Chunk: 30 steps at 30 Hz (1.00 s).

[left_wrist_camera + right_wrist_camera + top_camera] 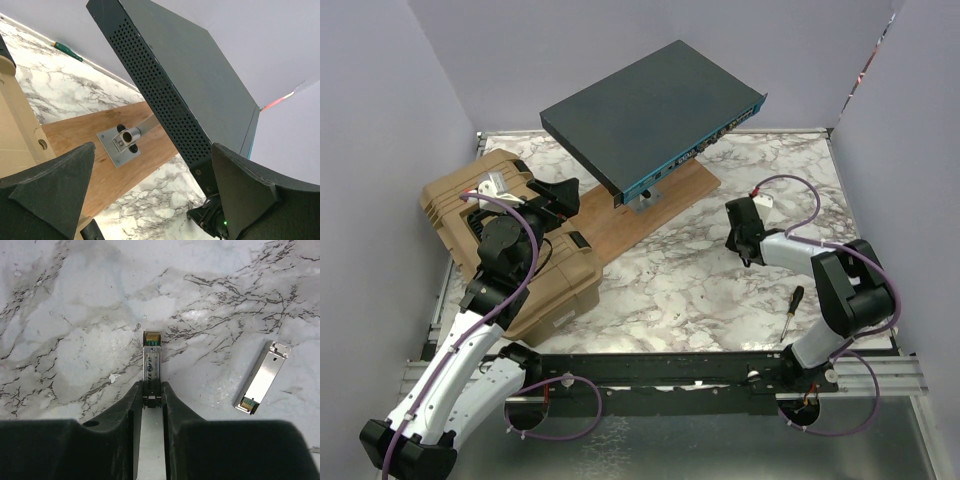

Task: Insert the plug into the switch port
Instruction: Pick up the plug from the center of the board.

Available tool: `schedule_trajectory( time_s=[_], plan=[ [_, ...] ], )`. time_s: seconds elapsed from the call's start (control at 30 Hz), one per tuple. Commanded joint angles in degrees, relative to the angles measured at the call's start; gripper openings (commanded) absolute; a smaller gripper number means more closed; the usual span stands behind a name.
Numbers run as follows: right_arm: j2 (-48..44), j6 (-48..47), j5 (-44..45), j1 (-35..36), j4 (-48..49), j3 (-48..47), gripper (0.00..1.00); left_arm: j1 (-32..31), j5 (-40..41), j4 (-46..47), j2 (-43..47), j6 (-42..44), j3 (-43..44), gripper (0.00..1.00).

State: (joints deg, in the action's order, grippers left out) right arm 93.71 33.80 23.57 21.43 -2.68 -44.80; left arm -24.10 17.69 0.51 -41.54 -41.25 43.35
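Right gripper (151, 390) is pinching the small silver metal plug with the gold-edged tip (151, 362) between its closed black fingers (127, 415), and the plug's tip is sticking out past them over the white marble table (75, 315). This gripper is down at the marble in the right half of the table, nearer the far edge than the near one, with the plug well apart from the switch. A second silver metal module (261, 377) is lying flat on the marble near the held plug, not touching it. A black-handled screwdriver (790, 312) is lying close to the right arm's base, toward the near right corner.

The left gripper (152, 150) is hanging with its jaws spread wide and nothing between them, above the tan ribbed plastic case (455, 205) at the left edge. It is facing the perforated side of the wide flat dark grey metal switch (650, 110), which is sitting tilted on a metal bracket (120, 145) over a brown wooden board (620, 230) near the middle of the far edge. The switch's teal front face is pointing toward the right arm.
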Motion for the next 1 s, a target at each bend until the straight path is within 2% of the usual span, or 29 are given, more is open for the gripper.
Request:
schedule_trajectory(
  time_s=[0.0, 0.13, 0.3, 0.53, 0.7, 0.97],
  plan=[
    [1.05, -1.29, -1.65, 0.45, -2.60, 2.91, 0.17, -0.20, 1.64, -0.16, -0.08, 0.87, -0.37, 0.99],
    [-2.31, -4.19, -2.46, 0.45, -2.68, 2.82, 0.07, -0.17, 1.56, -0.08, -0.30, 0.75, -0.24, 0.99],
    [-6.96, -9.76, -3.19, 0.45, -4.26, 1.49, 0.01, -0.17, 1.55, -0.05, -0.71, 0.82, 0.28, 0.99],
    [-13.69, -18.29, -8.95, -0.45, -7.23, -2.33, 0.01, -0.18, 1.29, -0.14, -1.63, 0.56, 1.09, 0.99],
    [-17.37, -25.40, -14.36, -2.18, -12.13, -8.67, 0.00, -0.17, 1.01, -0.12, -2.34, 0.19, 1.47, 0.99],
    [-19.44, -30.80, -21.87, -4.36, -20.62, -18.89, 0.01, -0.17, 0.01, -0.07, -3.82, -0.88, 2.30, 0.99]
  ],
)
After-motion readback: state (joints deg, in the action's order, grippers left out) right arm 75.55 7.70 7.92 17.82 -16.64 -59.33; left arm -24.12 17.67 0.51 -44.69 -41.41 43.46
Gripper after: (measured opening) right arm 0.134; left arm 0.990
